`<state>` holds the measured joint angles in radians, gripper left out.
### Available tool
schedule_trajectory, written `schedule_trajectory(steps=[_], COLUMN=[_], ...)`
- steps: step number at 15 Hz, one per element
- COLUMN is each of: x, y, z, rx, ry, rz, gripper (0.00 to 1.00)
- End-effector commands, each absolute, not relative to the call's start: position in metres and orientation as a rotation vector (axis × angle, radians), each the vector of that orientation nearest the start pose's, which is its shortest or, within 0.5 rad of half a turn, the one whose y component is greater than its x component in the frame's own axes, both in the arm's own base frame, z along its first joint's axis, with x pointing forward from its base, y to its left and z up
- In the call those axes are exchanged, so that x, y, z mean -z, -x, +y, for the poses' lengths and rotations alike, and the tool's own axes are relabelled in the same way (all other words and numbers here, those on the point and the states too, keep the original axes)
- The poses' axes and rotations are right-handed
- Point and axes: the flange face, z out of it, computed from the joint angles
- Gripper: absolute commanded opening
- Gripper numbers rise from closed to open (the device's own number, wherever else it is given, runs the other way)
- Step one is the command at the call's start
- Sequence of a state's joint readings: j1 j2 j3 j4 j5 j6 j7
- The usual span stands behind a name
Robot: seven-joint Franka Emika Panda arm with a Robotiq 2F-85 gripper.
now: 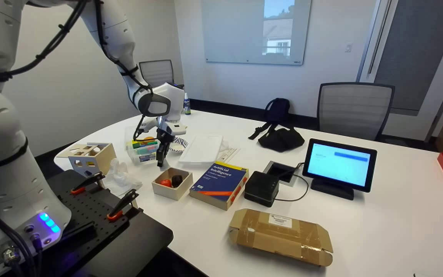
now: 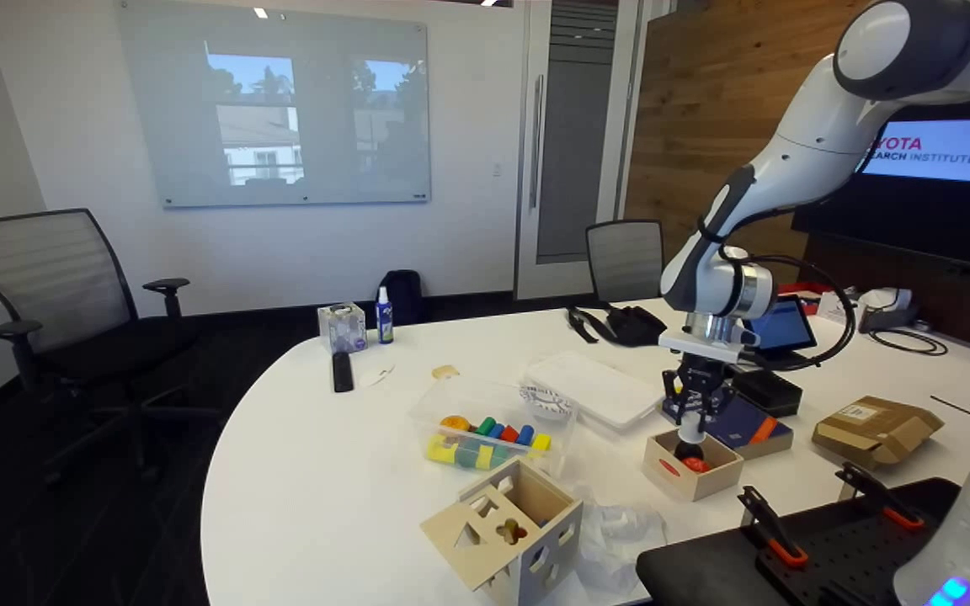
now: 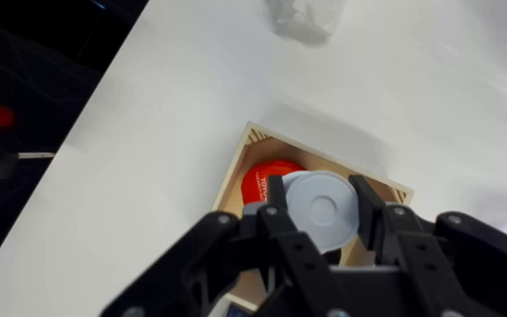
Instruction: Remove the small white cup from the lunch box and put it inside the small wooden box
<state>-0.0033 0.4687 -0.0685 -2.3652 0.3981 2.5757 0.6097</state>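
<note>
The small white cup point(image 3: 324, 211) is between my gripper's fingers point(image 3: 319, 193), one finger against each side, its round base facing the wrist camera. The gripper also shows in both exterior views point(image 1: 161, 156) point(image 2: 692, 406), with the cup point(image 2: 692, 427) hanging from between the fingertips. The small wooden box point(image 2: 672, 473) is under the cup; its rim shows in the wrist view point(image 3: 231, 171). In it lie a red ball point(image 3: 264, 178) and a dark ball point(image 2: 689, 451), partly hidden by cup and fingers. The lunch box point(image 2: 423, 414), translucent with coloured blocks, stands apart from the gripper.
A blue book point(image 1: 219, 182) stands close beside the wooden box. A white tray or lid point(image 1: 202, 149), a wooden shape-sorter cube point(image 2: 527, 530), crumpled white plastic point(image 2: 620, 539), a black device point(image 1: 262, 188) and a cardboard package point(image 1: 283, 236) are around it.
</note>
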Motion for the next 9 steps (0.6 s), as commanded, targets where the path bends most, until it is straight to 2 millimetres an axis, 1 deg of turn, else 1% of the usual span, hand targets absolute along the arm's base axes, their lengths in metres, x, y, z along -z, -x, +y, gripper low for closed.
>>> schedule_trajectory(steps=[1,2,3,4,6,7,9], x=[-0.112,-0.112,-0.109,-0.107,-0.104,-0.103,-0.102], y=[-0.473,-0.474,-0.477,-0.479,-0.483,-0.485,-0.487], z=[-0.051,-0.053,-0.052,-0.052,-0.049,-0.048,-0.045], rx=[-0.408,-0.411,-0.418,-0.425,-0.437,-0.434,-0.428], ry=[2.617,2.616,2.613,2.609,2.598,2.594,2.597], rz=[1.522,1.521,1.506,1.486,1.429,1.412,1.379], gripper=[0.15,0.15,0.65,0.66,0.80,0.88,1.00])
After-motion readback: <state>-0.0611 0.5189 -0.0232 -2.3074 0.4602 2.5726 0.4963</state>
